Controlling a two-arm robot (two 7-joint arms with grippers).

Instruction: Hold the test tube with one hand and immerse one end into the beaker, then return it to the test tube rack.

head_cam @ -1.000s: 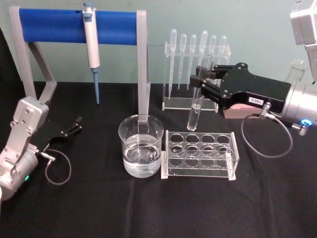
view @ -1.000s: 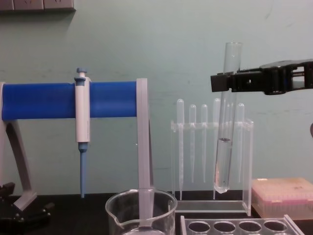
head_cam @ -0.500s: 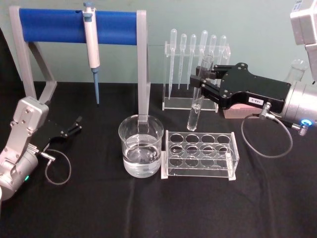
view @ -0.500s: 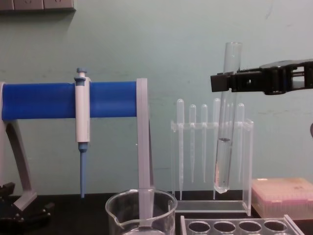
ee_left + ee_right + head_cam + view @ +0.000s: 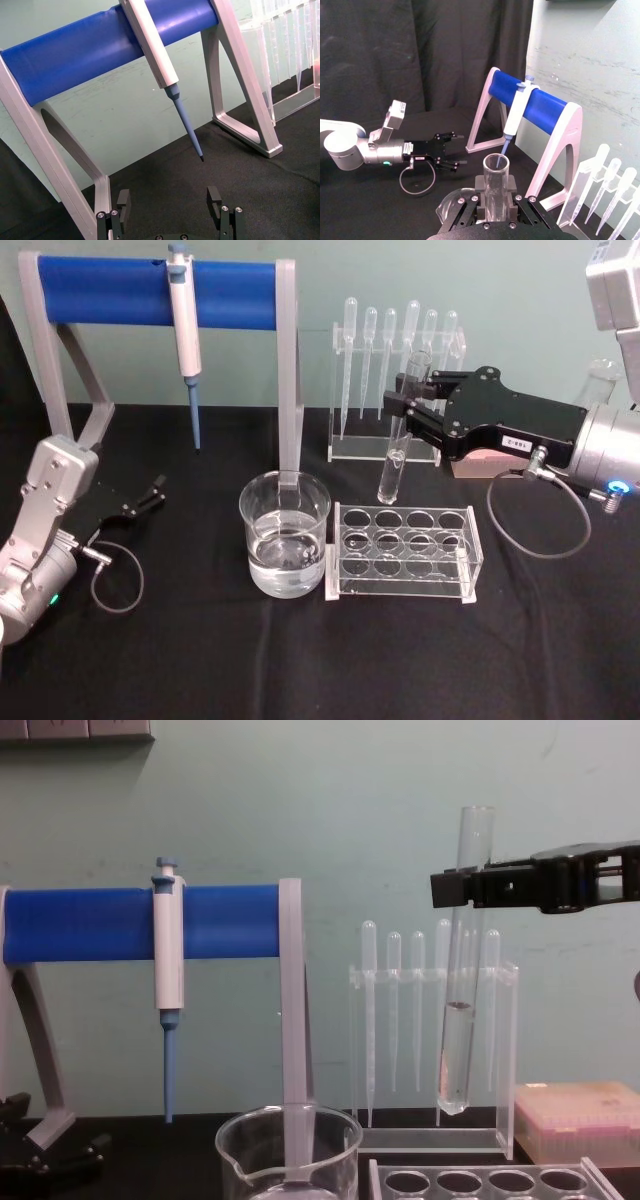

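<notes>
My right gripper (image 5: 402, 410) is shut on the test tube (image 5: 398, 445), a long clear glass tube held upright in the air above the clear rack. The chest view shows the test tube (image 5: 459, 1020) with liquid in its lower part, gripped near its rim by the right gripper (image 5: 455, 887). In the right wrist view the tube's open rim (image 5: 495, 165) sticks up between the black fingers (image 5: 512, 189). The beaker (image 5: 284, 545), holding clear liquid, stands left of the rack, apart from the tube. My left gripper (image 5: 158, 491) rests open at the far left and holds nothing.
A clear rack with round holes (image 5: 405, 551) sits right of the beaker. Behind stand a pipette stand (image 5: 395, 390) and a blue-barred frame (image 5: 160, 295) carrying a white-and-blue pipettor (image 5: 184, 335). A pink box (image 5: 578, 1120) lies at back right.
</notes>
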